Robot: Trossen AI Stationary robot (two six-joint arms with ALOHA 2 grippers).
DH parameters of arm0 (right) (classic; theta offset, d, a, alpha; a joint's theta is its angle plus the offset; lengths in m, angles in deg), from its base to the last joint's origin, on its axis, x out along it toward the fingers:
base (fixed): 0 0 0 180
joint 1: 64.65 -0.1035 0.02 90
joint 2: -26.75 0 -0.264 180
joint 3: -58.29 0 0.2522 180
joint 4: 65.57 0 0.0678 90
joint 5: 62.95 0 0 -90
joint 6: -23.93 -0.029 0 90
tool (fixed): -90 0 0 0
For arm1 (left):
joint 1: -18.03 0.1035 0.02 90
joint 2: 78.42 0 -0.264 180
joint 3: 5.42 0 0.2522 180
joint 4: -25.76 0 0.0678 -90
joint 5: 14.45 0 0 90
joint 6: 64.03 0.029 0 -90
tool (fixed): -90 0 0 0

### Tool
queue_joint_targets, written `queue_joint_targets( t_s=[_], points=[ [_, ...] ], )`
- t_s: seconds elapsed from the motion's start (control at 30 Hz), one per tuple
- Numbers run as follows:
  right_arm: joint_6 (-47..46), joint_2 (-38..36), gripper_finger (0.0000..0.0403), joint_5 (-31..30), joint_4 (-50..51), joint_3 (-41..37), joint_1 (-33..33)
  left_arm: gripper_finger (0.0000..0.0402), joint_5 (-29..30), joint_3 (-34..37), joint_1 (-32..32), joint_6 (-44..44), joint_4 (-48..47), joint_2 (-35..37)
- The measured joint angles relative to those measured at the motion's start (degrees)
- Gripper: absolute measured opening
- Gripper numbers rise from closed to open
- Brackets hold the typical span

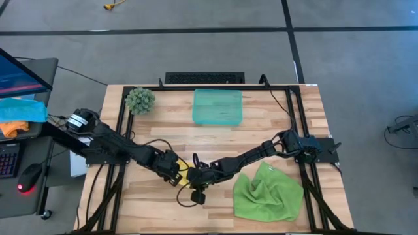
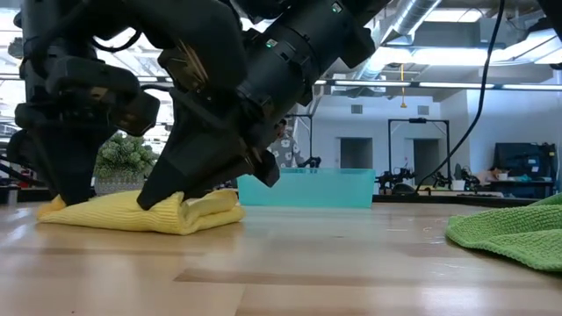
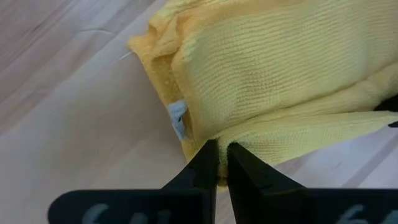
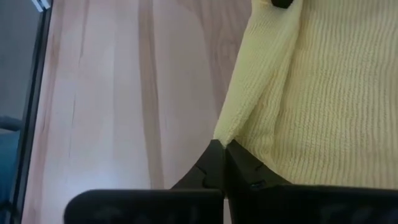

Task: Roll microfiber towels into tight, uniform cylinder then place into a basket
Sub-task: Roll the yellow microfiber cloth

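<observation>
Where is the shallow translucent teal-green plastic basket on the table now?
In the high view, the shallow translucent teal-green plastic basket sits at the table's far edge, near the middle, right of the potted green plant and apart from both arms.

- 2 arms, both built of dark, near-black jointed segments.
- The left arm point(image 1: 108, 140) carries a white label band with dark markings near its base joint.
- Black cables loop loosely along the left arm's links and off its frame mount.
- The right arm point(image 1: 261, 151) has boxy dark housings at its base end.
- The left gripper point(image 3: 217, 163) has 2 slim black fingers, each tapering to a narrow tip.
- The right gripper point(image 4: 221, 155) has the same matte black wedge-shaped fingers.
- Behind each gripper's fingers sits a flat black crossbar with faint pale markings.
</observation>
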Motion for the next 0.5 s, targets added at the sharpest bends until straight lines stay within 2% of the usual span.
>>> queue_joint_targets(
  t_s=[0.23,0.5],
  points=[
    [2.0,0.0,0.0072,-3.8,0.8,-0.1,0.0,0.0012,0.9,0.0,0.0,-1.2,0.2,0.0],
    [1.4,-1.3,0.0127,-2.7,5.6,-0.1,2.1,0.0012,2.1,0.0,0.0,-1.2,0.2,0.0]
  ],
)
